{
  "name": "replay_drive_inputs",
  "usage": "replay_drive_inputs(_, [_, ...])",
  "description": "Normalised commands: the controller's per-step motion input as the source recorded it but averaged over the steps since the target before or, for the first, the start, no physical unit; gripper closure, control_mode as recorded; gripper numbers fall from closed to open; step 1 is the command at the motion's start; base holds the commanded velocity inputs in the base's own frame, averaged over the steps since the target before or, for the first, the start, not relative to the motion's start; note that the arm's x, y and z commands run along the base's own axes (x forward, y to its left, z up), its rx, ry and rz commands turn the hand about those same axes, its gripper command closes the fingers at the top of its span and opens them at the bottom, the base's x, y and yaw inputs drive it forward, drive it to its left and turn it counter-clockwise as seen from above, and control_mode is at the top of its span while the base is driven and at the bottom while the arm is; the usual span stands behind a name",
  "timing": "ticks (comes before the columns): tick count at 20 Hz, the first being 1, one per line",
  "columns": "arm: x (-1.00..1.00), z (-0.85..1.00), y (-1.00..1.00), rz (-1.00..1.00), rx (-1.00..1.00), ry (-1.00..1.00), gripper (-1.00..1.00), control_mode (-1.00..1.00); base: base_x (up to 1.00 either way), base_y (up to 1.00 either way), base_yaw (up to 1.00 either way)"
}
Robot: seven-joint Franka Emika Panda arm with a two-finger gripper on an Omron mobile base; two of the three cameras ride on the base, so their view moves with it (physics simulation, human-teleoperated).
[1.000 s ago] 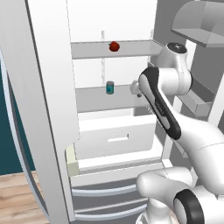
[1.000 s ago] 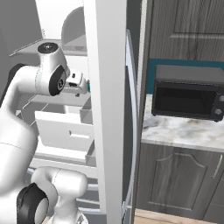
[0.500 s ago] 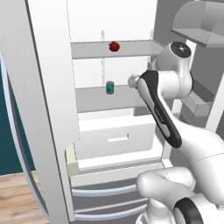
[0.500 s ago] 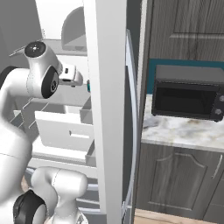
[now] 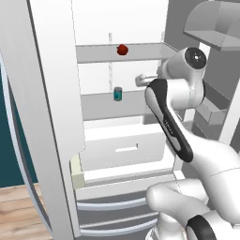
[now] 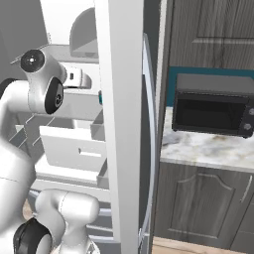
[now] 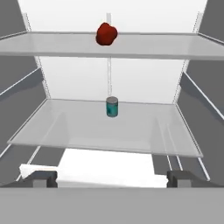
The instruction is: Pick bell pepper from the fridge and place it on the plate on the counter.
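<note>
- While the fridge (image 5: pixel 56 117) stands with its doors wide, the bell pepper (image 5: pixel 122 49) sits on the top grey shelf (image 5: pixel 140 51), in the upper middle of the left base view.
- It is small, red and lumpy, and nothing touches it.
- Seen from the hand view, the bell pepper (image 7: pixel 106 34) is near the top of the frame, a bit left of the middle, on the front part of the top shelf.
- One shelf lower stands a small teal can (image 5: pixel 118 93), upright, near the middle of the left base view.
- From the hand, the can (image 7: pixel 112 106) is almost at the centre of the frame, straight below the pepper.
- Under that shelf a white drawer (image 5: pixel 126 150) shows in the lower middle of the left base view.
- The gripper (image 7: pixel 111 178) is at the bottom of the hand view, with one dark fingertip (image 7: pixel 41 178) at the lower left and the other at the lower right.
- Its fingers are spread wide apart and hold nothing.
- At the left of the right base view the white arm (image 6: pixel 39 89) reaches into the fridge.
- On the right of that view a dark microwave (image 6: pixel 213 105) sits on the marbled counter (image 6: pixel 208 149), with dark wood-grain cabinets (image 6: pixel 198 198) below.
</note>
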Motion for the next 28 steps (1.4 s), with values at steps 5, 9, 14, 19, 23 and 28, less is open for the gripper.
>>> replay_drive_inputs(5, [0.15, 0.37, 0.06, 0.0, 0.01, -0.09, -1.0, -1.0, 0.0, 0.0, 0.0])
replay_drive_inputs(9, [0.18, 0.39, 0.06, 0.0, 0.02, -0.02, -1.0, -1.0, 0.0, 0.0, 0.0])
replay_drive_inputs(14, [0.21, 0.33, 0.07, 0.0, 0.01, 0.0, -1.0, -1.0, 0.0, 0.0, 0.0])
replay_drive_inputs(19, [0.24, 0.24, 0.07, 0.0, 0.0, 0.0, -1.0, -1.0, 0.0, 0.0, 0.0])
replay_drive_inputs(23, [0.36, 0.16, 0.09, 0.0, 0.0, 0.0, -1.0, -1.0, 0.0, 0.0, 0.0])
replay_drive_inputs(28, [0.43, 0.11, 0.06, 0.0, 0.01, 0.0, -1.0, -1.0, 0.0, 0.0, 0.0])
